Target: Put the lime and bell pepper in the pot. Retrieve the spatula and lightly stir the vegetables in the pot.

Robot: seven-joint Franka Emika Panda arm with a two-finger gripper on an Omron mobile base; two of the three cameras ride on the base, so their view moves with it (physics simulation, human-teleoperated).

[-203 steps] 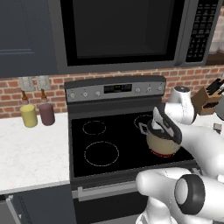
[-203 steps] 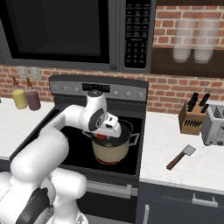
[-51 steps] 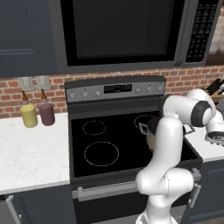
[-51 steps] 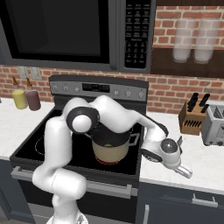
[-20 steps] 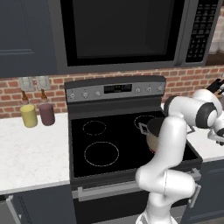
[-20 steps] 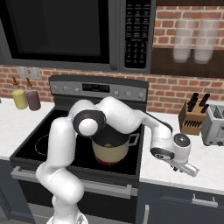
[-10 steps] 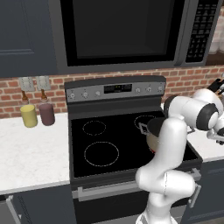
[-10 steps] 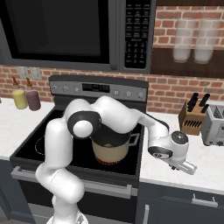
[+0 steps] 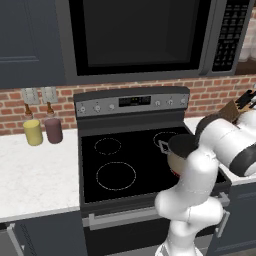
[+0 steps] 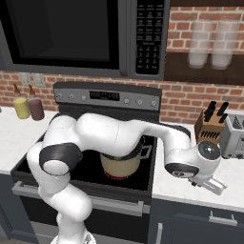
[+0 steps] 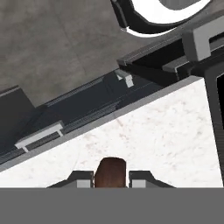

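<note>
two steps seem left: my gripper [image 11: 111, 181] is clamped on the spatula [image 11: 110, 171] handle; pot [image 10: 121, 164] at nine o'clock awaits stirring.

Knife block [image 10: 209, 127] beside toaster [image 10: 234, 134]

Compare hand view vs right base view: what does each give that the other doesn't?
Hand view: the spatula, its reddish-brown handle clamped between the fingertips of the gripper. Right base view: the pot, the knife block and the toaster. Both: the white counter under the gripper.
</note>
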